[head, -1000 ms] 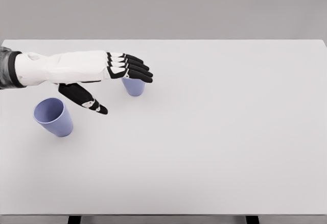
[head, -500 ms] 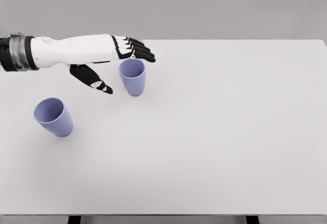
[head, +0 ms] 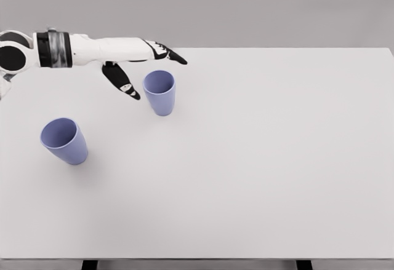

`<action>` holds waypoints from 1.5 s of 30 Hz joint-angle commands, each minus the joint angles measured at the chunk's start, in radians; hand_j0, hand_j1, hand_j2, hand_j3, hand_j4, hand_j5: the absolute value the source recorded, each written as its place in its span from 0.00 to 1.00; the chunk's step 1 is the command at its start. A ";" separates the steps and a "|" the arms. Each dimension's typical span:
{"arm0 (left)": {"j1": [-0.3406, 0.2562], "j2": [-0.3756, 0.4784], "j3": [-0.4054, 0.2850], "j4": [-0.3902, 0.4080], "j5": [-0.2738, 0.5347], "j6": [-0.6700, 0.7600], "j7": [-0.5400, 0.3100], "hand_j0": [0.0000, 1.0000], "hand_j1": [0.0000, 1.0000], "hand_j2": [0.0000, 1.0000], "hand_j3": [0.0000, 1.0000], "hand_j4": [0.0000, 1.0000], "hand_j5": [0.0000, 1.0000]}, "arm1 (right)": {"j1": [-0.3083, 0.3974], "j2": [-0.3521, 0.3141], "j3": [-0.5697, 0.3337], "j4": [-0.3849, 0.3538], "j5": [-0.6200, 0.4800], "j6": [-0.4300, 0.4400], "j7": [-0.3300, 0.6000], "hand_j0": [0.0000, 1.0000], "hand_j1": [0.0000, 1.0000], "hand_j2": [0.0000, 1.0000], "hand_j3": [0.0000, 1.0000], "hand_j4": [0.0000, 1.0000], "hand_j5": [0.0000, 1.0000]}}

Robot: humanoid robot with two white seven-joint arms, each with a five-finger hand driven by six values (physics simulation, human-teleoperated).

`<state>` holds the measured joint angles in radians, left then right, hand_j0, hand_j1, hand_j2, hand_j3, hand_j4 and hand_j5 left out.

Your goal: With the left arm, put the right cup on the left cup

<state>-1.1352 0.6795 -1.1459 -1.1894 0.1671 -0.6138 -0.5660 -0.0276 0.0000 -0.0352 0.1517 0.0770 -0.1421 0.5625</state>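
Two lavender cups stand upright on the white table (head: 258, 159). The right cup (head: 160, 92) is near the table's back left. The left cup (head: 64, 141) is nearer to me, by the left edge. My left hand (head: 151, 73) reaches in from the left and hovers open just behind and left of the right cup. Its black fingers (head: 169, 55) stretch out above the cup's far rim, and its thumb (head: 125, 85) hangs down to the cup's left. It touches neither cup and holds nothing.
The table's far edge runs just behind the hand, with a plain grey wall beyond. Wide bare tabletop lies to the right of both cups.
My left arm has risen and moved toward the far edge and a little to the right, uncovering the right cup's rim. The thumb has swung closer to that cup. Both cups stayed put.
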 commanded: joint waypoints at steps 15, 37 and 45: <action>0.003 -0.072 -0.009 0.223 -0.027 0.003 0.018 1.00 1.00 1.00 1.00 1.00 1.00 | 0.000 0.000 0.000 0.000 0.001 -0.001 0.000 1.00 1.00 1.00 1.00 1.00 1.00; 0.032 -0.184 -0.005 0.330 -0.113 0.003 0.052 1.00 1.00 1.00 1.00 1.00 1.00 | 0.000 0.000 0.000 0.000 0.001 -0.001 0.000 1.00 1.00 1.00 1.00 1.00 1.00; 0.041 -0.218 -0.003 0.356 -0.158 0.003 0.057 1.00 1.00 1.00 1.00 1.00 1.00 | 0.000 0.000 0.000 0.000 0.001 -0.001 0.000 1.00 1.00 1.00 1.00 1.00 1.00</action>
<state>-1.0922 0.4700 -1.1521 -0.8378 0.0093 -0.6133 -0.5122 -0.0276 0.0000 -0.0352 0.1517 0.0771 -0.1421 0.5625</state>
